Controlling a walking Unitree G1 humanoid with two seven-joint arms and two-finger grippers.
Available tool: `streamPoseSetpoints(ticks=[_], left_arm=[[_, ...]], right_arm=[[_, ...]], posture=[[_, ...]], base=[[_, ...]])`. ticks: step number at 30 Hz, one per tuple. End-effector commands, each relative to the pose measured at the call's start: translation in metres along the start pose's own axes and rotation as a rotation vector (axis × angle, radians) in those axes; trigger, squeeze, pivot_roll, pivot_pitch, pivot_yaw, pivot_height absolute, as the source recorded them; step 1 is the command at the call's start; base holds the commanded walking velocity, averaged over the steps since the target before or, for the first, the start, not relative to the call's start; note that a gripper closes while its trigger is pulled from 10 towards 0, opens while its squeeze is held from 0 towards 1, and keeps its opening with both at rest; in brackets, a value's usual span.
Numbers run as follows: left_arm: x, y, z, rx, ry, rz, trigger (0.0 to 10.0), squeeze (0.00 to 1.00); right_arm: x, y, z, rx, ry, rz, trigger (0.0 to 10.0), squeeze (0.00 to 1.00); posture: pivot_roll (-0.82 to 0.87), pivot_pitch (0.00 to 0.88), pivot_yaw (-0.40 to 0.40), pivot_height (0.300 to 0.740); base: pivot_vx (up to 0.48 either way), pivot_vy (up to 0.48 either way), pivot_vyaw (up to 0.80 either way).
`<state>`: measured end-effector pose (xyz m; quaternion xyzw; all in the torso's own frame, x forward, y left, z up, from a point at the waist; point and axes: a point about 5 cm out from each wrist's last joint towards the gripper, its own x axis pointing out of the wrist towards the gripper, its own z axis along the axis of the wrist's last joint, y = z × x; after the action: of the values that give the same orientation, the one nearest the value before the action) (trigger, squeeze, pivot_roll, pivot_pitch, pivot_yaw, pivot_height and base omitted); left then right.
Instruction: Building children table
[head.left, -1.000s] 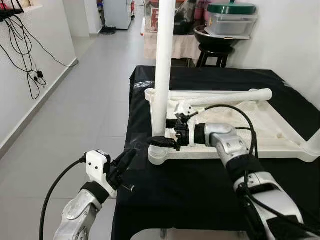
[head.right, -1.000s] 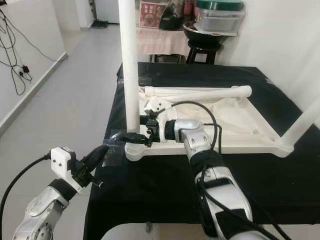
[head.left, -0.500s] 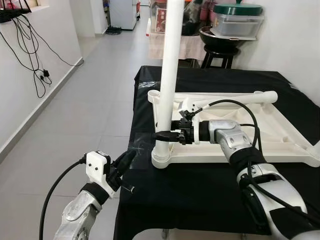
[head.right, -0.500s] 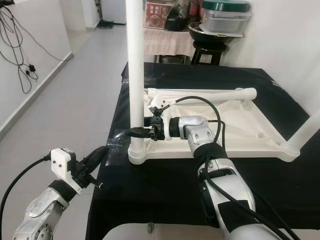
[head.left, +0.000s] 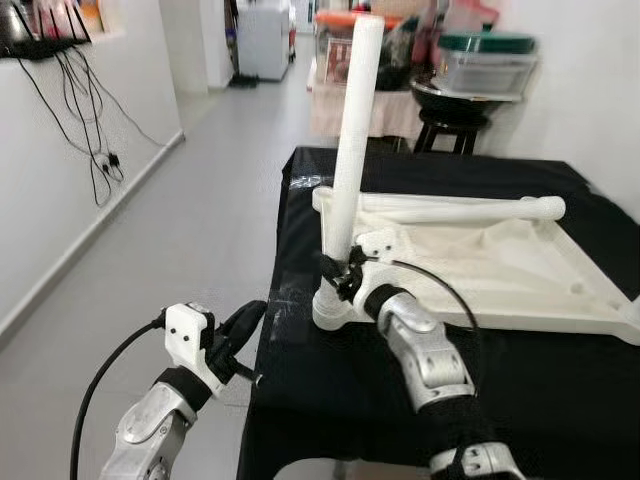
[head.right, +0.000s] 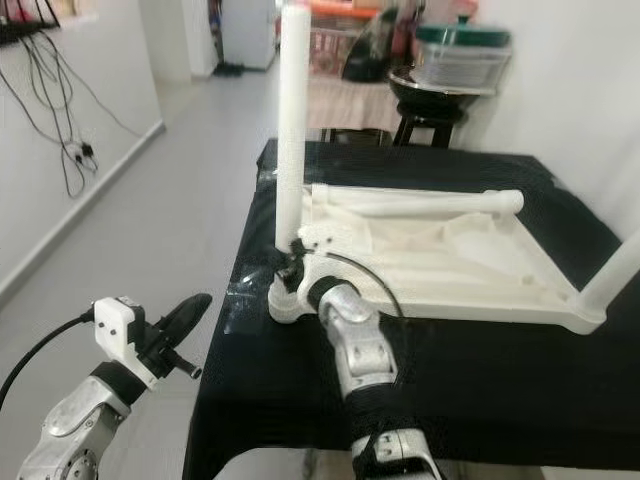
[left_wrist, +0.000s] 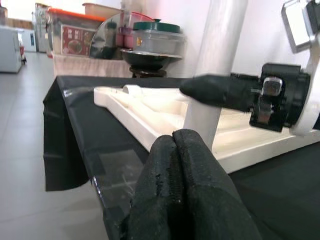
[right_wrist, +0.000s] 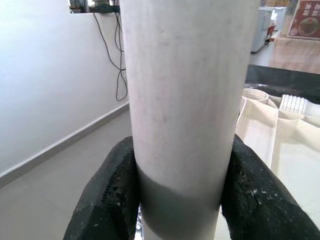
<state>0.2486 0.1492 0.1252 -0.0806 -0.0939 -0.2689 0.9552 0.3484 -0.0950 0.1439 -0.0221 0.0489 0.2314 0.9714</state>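
Observation:
An upturned white tabletop (head.left: 500, 265) lies on a black-covered table (head.left: 560, 400). A white leg (head.left: 350, 150) stands in its near-left corner socket, leaning slightly. My right gripper (head.left: 335, 275) is shut on the leg low down. In the right wrist view its black fingers (right_wrist: 107, 195) press both sides of the leg (right_wrist: 180, 100). My left gripper (head.left: 245, 320) is shut and empty, hanging just off the table's left edge. From the left wrist, its fingertips (left_wrist: 175, 165) point toward the leg (left_wrist: 215, 75). A loose leg (head.left: 460, 208) lies across the tabletop.
Another leg (head.right: 615, 275) rises from the tabletop's right corner. Behind the table stand a black stool with a bowl (head.left: 445, 100) and lidded boxes (head.left: 485, 60). Grey floor (head.left: 190, 230) runs along the left, with cables on the wall (head.left: 90, 120).
The camera has shifted. My right arm now reaches the leg from the near side instead of from the right, and still grips it. The left gripper has stayed put.

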Motion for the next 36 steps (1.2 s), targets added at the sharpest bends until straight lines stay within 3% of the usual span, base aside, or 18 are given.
streamPoseSetpoints(ticks=[1, 2, 4, 5, 6, 8, 12, 13, 14, 15, 19, 21, 24, 26, 27, 30, 31, 36], left_arm=[[0.000, 0.003, -0.003, -0.002, 0.023, -0.010, 10.0, 0.00], [0.000, 0.003, -0.003, 0.000, 0.024, -0.007, 10.0, 0.00], [-0.001, 0.003, -0.003, 0.001, 0.023, -0.004, 10.0, 0.00], [-0.002, 0.003, -0.003, 0.004, 0.022, 0.002, 10.0, 0.00], [-0.002, 0.003, -0.003, 0.004, 0.022, 0.002, 10.0, 0.00], [-0.001, 0.003, -0.003, 0.006, 0.023, 0.003, 10.0, 0.00], [0.001, 0.002, -0.004, 0.004, 0.027, -0.005, 10.0, 0.00], [0.001, 0.001, -0.005, 0.003, 0.028, -0.006, 10.0, 0.00], [0.001, 0.001, -0.005, 0.003, 0.028, -0.006, 10.0, 0.00], [0.001, 0.001, -0.005, 0.002, 0.028, -0.006, 10.0, 0.00], [0.002, 0.000, -0.006, 0.000, 0.028, -0.008, 10.0, 0.00], [0.002, -0.001, -0.006, 0.000, 0.027, -0.006, 10.0, 0.00], [0.003, -0.002, -0.007, 0.000, 0.026, -0.005, 10.0, 0.00], [0.003, -0.003, -0.007, 0.000, 0.026, -0.005, 10.0, 0.00], [0.003, -0.003, -0.008, -0.001, 0.026, -0.004, 10.0, 0.00], [0.003, -0.004, -0.008, 0.000, 0.026, -0.004, 10.0, 0.00], [0.002, -0.004, -0.008, 0.000, 0.026, -0.004, 10.0, 0.00], [0.002, -0.005, -0.007, -0.002, 0.024, -0.004, 10.0, 0.00]], right_arm=[[-0.002, -0.016, -0.030, 0.017, 0.152, -0.044, 0.0, 0.00], [0.002, -0.016, -0.026, 0.021, 0.139, -0.015, 2.0, 0.00], [0.004, -0.013, -0.026, 0.025, 0.141, 0.009, 2.0, 0.00], [0.006, -0.009, -0.024, 0.033, 0.130, 0.046, 10.0, 0.00], [0.006, -0.009, -0.024, 0.033, 0.130, 0.046, 10.0, 0.00], [0.005, -0.003, -0.013, 0.069, 0.096, 0.124, 10.0, 1.00], [0.005, -0.005, 0.007, 0.058, 0.030, 0.237, 10.0, 1.00], [0.006, -0.008, 0.015, 0.052, 0.012, 0.278, 10.0, 0.64], [0.006, -0.008, 0.015, 0.052, 0.012, 0.278, 10.0, 0.64], [0.007, -0.011, 0.023, 0.024, -0.012, 0.322, 10.0, 0.00], [0.009, -0.016, 0.033, -0.018, -0.033, 0.418, 10.0, 0.00], [0.009, -0.015, 0.038, -0.171, 0.010, 0.590, 10.0, 0.00], [0.011, -0.018, 0.044, -0.265, 0.063, 0.693, 10.0, 0.00], [0.012, -0.019, 0.048, -0.274, 0.073, 0.710, 10.0, 0.00], [0.017, -0.023, 0.055, -0.270, 0.083, 0.696, 3.4, 0.00], [0.017, -0.025, 0.056, -0.270, 0.088, 0.693, 3.4, 0.00], [0.018, -0.026, 0.059, -0.266, 0.087, 0.693, 0.0, 0.00], [0.017, -0.031, 0.066, -0.229, 0.064, 0.710, 0.0, 0.00]], posture=[[0.04, 0.000, -0.057, 0.740], [0.03, 0.000, -0.054, 0.740], [0.03, 0.000, -0.054, 0.740], [0.04, 0.000, -0.057, 0.740], [0.04, 0.000, -0.057, 0.740], [0.05, 0.000, -0.059, 0.740], [0.04, 0.000, -0.055, 0.740], [0.05, 0.000, -0.058, 0.740], [0.05, 0.000, -0.058, 0.740], [0.05, 0.000, -0.059, 0.740], [0.06, 0.000, -0.063, 0.740], [0.06, 0.000, -0.074, 0.740], [0.07, 0.000, -0.078, 0.740], [0.07, 0.000, -0.078, 0.740], [0.07, 0.000, -0.082, 0.740], [0.08, 0.000, -0.085, 0.740], [0.08, 0.000, -0.085, 0.740], [0.07, 0.000, -0.080, 0.740]], base=[[0.000, 0.000, 0.00], [0.000, 0.000, 0.00], [0.000, 0.000, 0.00], [0.000, 0.000, 0.00], [0.000, 0.000, 0.00], [0.000, 0.000, 0.00], [0.000, 0.000, 0.00], [0.000, 0.000, 0.00], [0.000, 0.000, 0.00], [0.000, 0.000, 0.00], [0.000, 0.000, 0.00], [0.000, 0.000, 0.00], [0.000, 0.000, 0.00], [0.000, 0.000, 0.00], [0.000, 0.000, 0.00], [0.000, 0.000, 0.00], [0.000, 0.000, 0.00], [0.000, 0.000, 0.00]])
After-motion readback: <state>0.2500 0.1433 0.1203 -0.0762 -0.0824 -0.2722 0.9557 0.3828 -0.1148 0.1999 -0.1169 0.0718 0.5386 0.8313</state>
